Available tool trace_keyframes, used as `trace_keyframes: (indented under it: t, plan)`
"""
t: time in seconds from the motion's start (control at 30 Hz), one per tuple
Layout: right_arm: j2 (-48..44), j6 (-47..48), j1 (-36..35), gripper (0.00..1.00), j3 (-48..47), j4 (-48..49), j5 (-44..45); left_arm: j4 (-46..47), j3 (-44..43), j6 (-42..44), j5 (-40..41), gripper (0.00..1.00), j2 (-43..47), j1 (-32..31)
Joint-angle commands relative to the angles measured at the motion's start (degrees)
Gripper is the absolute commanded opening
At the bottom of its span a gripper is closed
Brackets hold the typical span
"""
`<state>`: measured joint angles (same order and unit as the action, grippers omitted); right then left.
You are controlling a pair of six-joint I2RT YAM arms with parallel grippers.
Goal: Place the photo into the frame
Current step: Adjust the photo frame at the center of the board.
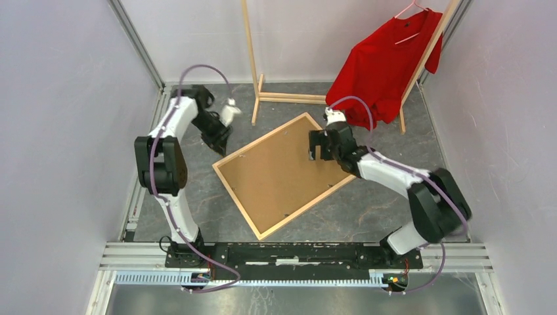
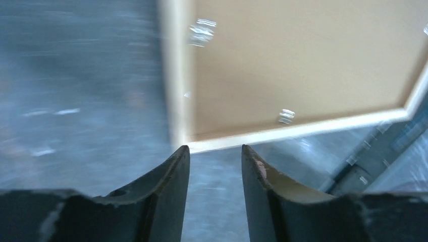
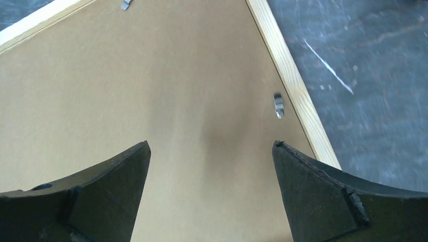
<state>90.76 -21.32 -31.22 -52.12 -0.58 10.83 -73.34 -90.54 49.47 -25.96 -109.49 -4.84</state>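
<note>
Both empty, L claw [image 2: 214,147] half-open nr frame [image 2: 174,75] corner, R claw [image 3: 211,143] wide (over backing board [image 3: 126,101])

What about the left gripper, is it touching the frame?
Cannot tell. Left wrist view puts the left gripper right at the frame corner, jaws parted, but blur hides any gap.

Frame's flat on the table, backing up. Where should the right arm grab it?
Likely the wooden rail nearest the right gripper, pinched across its width from above. The frame lies flat with the backing board filling it, so only that narrow rim, bare table outside it, offers opposed faces.
</note>
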Motion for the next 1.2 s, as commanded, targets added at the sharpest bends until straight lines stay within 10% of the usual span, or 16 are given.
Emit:
trace_keyframes:
  t: [0.0,0.4,1.17]
  plan:
    - [-11.67,-4.58,-0.07,0.98,6.13,-3.33,-0.94,6.07,-11.99,-7.47,-1.5,0.46,-8.36,8.19]
    - [-34.11,-13.99,0.2,0.98,23.14,-18.49,-20.51,17.1,-3.58,-13.14,-7.41,0.43,-15.55,7.53]
    - [-21.19,-2.86,12.55,0.98,15.91,-11.78,-14.28,14.4,26.5,-1.12,-8.86,0.37,-1.02,3.14]
